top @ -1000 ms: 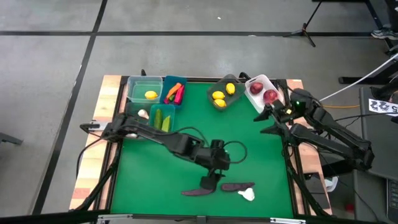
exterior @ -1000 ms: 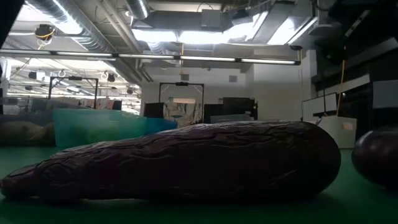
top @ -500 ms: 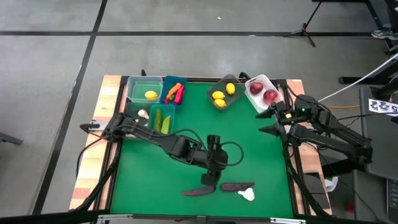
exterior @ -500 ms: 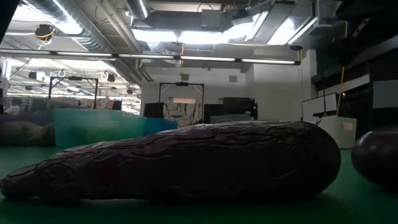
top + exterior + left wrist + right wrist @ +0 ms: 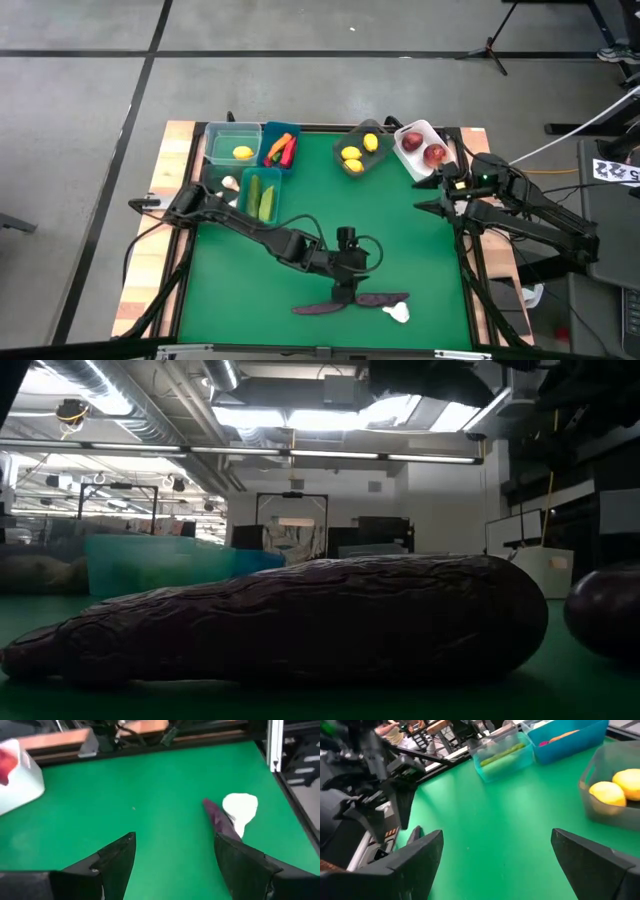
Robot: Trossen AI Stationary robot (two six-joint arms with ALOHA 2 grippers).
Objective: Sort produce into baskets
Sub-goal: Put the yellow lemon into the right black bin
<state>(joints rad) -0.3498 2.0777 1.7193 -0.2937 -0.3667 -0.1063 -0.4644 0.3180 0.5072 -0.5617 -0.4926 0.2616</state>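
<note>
now the left gripper (image 5: 343,290), fingers spread and empty, hangs well above the two dark eggplants (image 5: 345,303) lying end to end, long axes across the near table edge; the right gripper (image 5: 432,196), also spread wide, waits well apart

Two dark purple eggplants (image 5: 322,308) lying flat near front edge, white garlic bulb (image 5: 397,313) beside them, baskets (image 5: 245,155) at back
</note>
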